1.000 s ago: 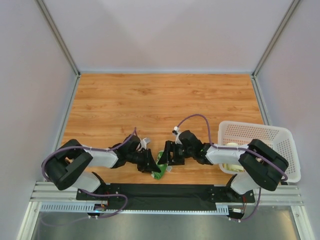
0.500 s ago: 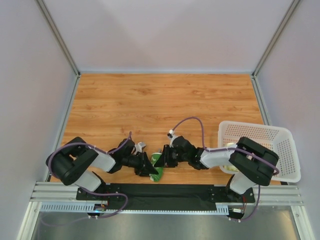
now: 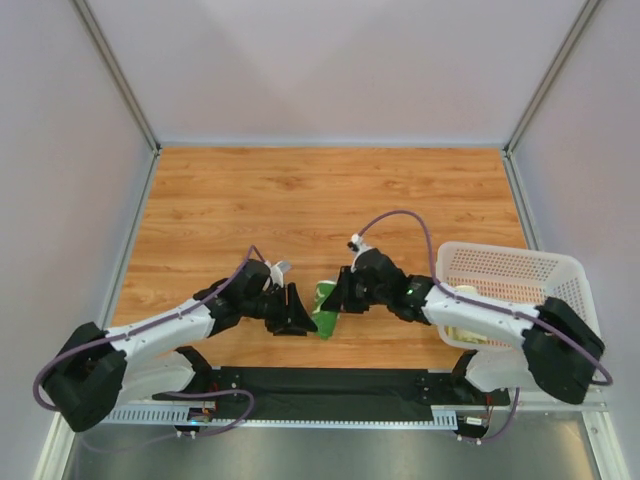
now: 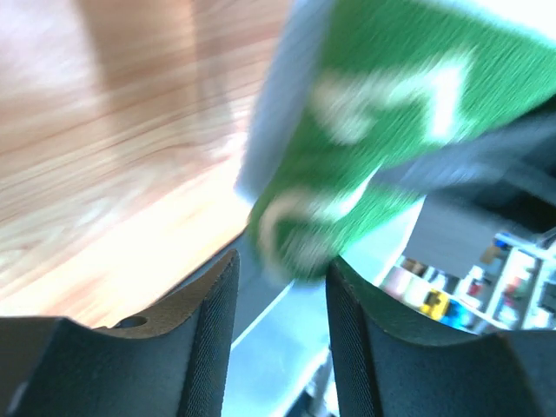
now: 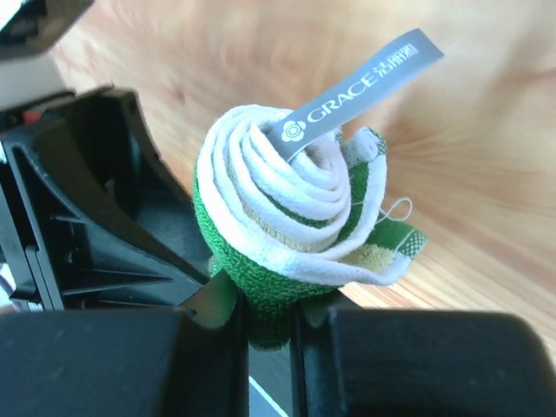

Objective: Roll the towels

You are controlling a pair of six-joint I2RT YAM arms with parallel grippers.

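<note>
— Right end effector (image 5: 268, 323) was clenched on the lower end of the dark green towel (image 5: 278, 217), which stood rolled up between its jaws, spiral end and grey label (image 5: 360, 82) facing its camera. What worried you?

— The pinch was narrow and low. I judged it caught mostly the outer layers, so the inner turns could telescope out; they sat proud of the roll like a cone.

— And the left end effector (image 4: 282, 278)?

— Its jaws stood apart just across from the right one, with the roll's other end at their mouth. Blur hid whether cloth touched a finger. It gripped nothing, so one hold carried everything.

— The loose corner?

— A flap stuck out to the right of the roll, just above the right jaw. A swing, or a brush against the left fingers, could peel it back and unwind the roll.

— Where could it fall?

— Both end effectors hovered by the near edge of the wooden surface (image 3: 300, 200). A slip there might drop the towel off it, toward the arm bases.
</note>
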